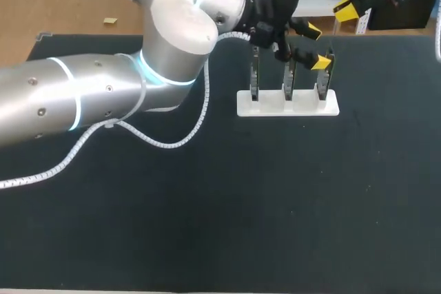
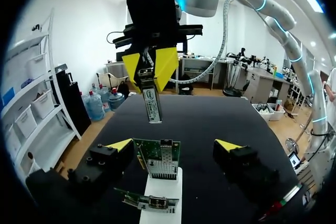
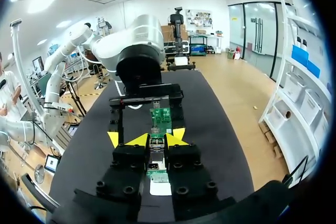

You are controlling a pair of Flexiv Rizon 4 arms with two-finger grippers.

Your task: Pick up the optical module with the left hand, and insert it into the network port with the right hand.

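Left gripper [image 2: 174, 145] is seen with its fingers spread wide apart; the green network card [image 2: 157, 158] on the white stand [image 2: 163, 192] is straddled between them and touched by neither. Just ahead of it and higher, the optical module [image 2: 152, 106] is clamped in the right gripper [image 2: 151, 80], its long axis hung down toward the card's upper edge. The network port [image 2: 167, 143] is judged to lie there, so a straight push along that axis is called for.
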